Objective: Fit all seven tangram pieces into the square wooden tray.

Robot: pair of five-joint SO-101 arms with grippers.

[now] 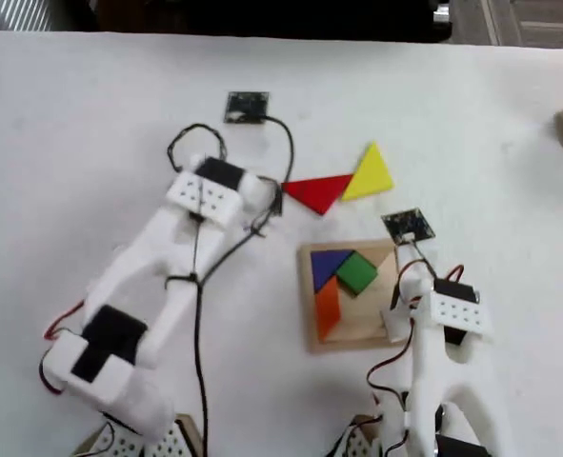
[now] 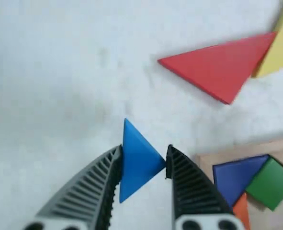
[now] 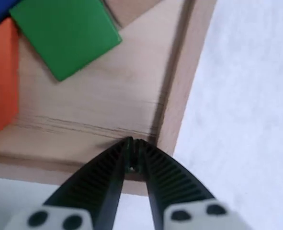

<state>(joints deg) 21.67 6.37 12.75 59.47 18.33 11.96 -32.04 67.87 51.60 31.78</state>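
L gripper point(image 2: 144, 150); blue tri point(image 2: 136, 165) (tray point(image 2: 206, 159) near)

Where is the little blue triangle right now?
In the left wrist view, the small blue triangle is pinched in the left hand over the white table, near the red triangle and a corner of the wooden tray.

Six coloured tangram pieces point(image 1: 319, 190), one wooden tray point(image 1: 306, 295), two arms point(image 1: 157, 257), two black boards point(image 1: 247, 107)
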